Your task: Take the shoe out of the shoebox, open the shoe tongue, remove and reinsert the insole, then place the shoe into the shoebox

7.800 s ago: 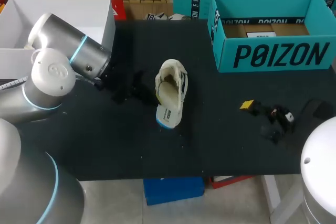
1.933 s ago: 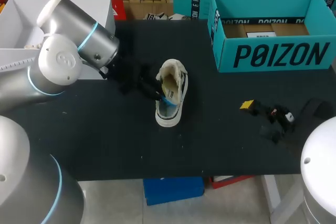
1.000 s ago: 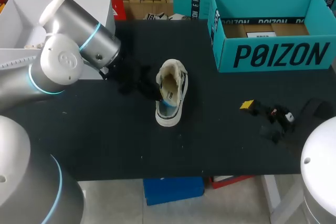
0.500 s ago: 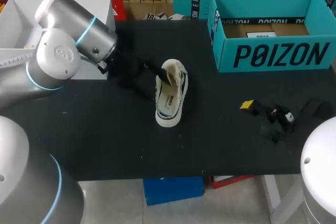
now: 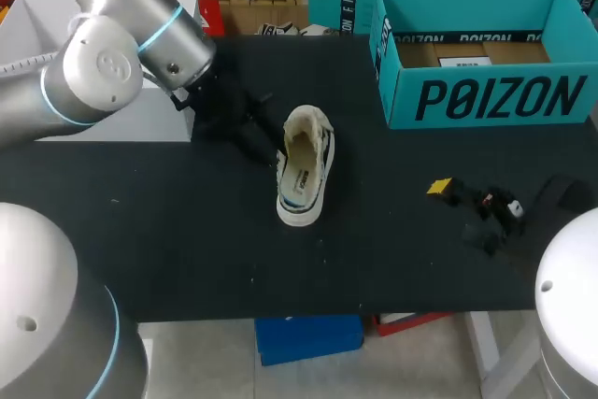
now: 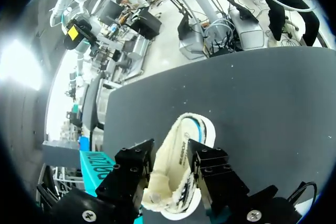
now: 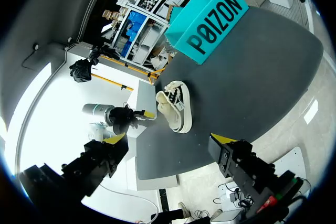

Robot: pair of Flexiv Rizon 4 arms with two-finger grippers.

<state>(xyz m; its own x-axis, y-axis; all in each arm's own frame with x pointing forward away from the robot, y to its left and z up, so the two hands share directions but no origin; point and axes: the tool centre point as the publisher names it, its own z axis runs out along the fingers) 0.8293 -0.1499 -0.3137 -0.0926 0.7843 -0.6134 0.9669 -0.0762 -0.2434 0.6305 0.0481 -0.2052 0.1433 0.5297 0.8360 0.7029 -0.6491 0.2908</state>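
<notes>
the left gripper (image 6: 169,155) hangs spread open over the shoe (image 5: 304,175), not gripping it. the right gripper (image 7: 169,138) sits open, well apart, near the shoebox (image 5: 486,100).

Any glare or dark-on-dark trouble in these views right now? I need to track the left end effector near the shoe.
Head view: the black left end effector nearly merges with the black table; the pale shoe stands out. Left wrist view: glare only beyond the table, shoe evenly lit. Right wrist view: a large washed-out bright patch off the table, shoe clear of it.
</notes>
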